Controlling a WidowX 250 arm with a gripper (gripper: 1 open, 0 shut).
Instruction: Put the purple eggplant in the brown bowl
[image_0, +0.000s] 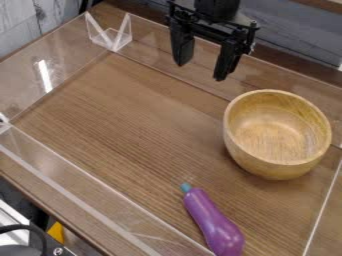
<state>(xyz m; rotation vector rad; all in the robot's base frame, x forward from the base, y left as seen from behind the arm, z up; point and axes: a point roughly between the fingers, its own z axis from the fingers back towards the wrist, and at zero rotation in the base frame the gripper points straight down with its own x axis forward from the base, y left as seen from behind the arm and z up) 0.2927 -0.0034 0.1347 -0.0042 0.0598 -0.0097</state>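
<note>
No legible txt on bowl (277, 154) or eggplant (214, 222).

Single view here, so no shared ground between cameras. Lens set above tabletop (120, 120), pitched down steeply but not straight down: inside of brown bowl (277, 132) shows, side wall too. Fairly close range, tabletop filling most of frame. Purple eggplant (214, 221) at bottom edge side, nearer lens; gripper (205, 65) at top, farther off. Whole bowl falls inside view, toward right edge. Table edges run slantwise across frame, so lens faces board at an angle.
</note>
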